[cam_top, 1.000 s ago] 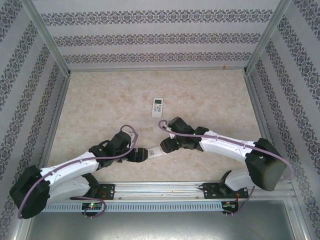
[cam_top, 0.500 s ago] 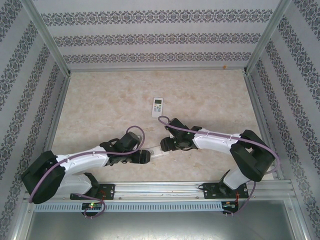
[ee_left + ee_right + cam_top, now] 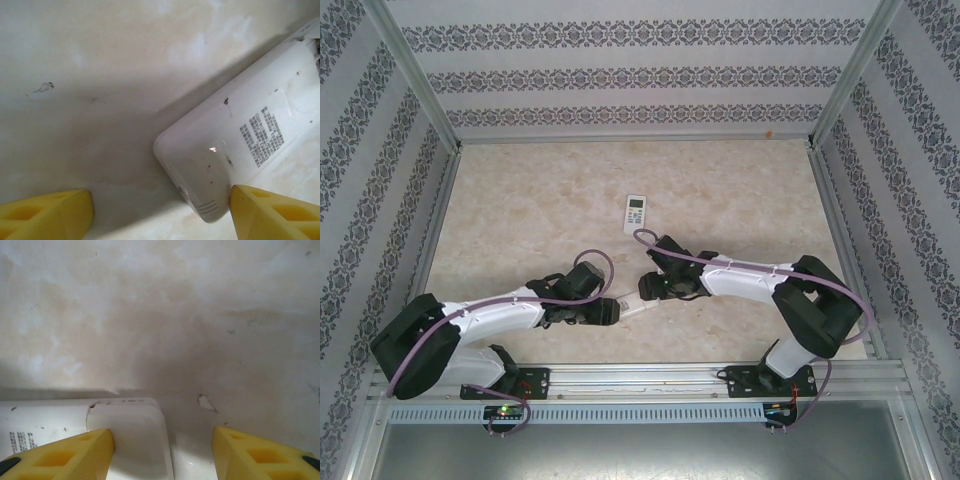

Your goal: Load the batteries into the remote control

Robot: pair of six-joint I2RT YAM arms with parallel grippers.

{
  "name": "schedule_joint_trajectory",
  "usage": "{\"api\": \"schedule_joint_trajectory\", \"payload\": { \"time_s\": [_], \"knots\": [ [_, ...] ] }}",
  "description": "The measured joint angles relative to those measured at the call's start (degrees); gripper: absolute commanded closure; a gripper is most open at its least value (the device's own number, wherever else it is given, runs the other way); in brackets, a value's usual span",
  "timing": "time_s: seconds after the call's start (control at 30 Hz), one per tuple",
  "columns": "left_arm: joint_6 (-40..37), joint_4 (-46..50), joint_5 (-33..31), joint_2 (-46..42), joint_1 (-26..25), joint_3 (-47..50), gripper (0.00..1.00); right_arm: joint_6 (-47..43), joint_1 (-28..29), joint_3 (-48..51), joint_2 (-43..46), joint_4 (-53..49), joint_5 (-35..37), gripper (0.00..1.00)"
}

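remote control (image 3: 632, 304) is lying back-up on the table (image 3: 740, 190), toward the near edge, directly between the two claws

key relation: its long axis runs roughly left-right across the table with a slight tilt, one end pointing at each arm. left gripper (image 3: 612, 312) is on the left end and right gripper (image 3: 650, 290) on the right end, so both are about equally near

left gripper: jaws wide apart, holding nothing. in its wrist view the remote's rounded end comes in off-centre, touching or just beside one yellow finger (image 3: 270, 215), well apart from the other. the body runs away diagonally, not straight ahead

right gripper: jaws moderately open, nothing clamped. the end with what looks like the battery cover (image 3: 132, 440) sits against one finger (image 3: 65, 455), with bare table between it and the other finger

my read: neither claw is centred on the body, so each needs a sideways shift before closing across the width. the right arm is on the cover end, so it's likely the opener while the left pins

second remote (image 3: 636, 213) is face up further back, well apart from both claws
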State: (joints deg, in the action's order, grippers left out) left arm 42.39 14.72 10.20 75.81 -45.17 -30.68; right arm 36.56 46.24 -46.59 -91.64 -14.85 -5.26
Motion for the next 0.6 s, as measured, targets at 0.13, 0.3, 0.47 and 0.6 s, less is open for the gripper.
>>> {"api": "schedule_joint_trajectory", "payload": {
  "time_s": [0.13, 0.3, 0.47, 0.6],
  "knots": [
    [0.3, 0.4, -0.3, 0.6, 0.0, -0.3, 0.30, 1.2, 0.6, -1.4, -2.0, 0.1, 0.3, 0.54],
    [0.6, 0.4, -0.4, 0.7, 0.0, -0.3, 0.31, 2.3, 2.4, -2.6, -2.8, -0.3, 1.4, 0.68],
    [0.6, 0.3, -0.4, 0.8, 0.0, -0.3, 0.32, 4.9, 3.4, -2.3, -2.0, 0.0, 2.1, 0.76],
    [1.0, -0.1, -0.1, 1.0, 0.2, -0.3, 0.34, 9.6, 4.5, -0.6, -0.7, 1.7, 3.6, 0.76]
  ]
}}
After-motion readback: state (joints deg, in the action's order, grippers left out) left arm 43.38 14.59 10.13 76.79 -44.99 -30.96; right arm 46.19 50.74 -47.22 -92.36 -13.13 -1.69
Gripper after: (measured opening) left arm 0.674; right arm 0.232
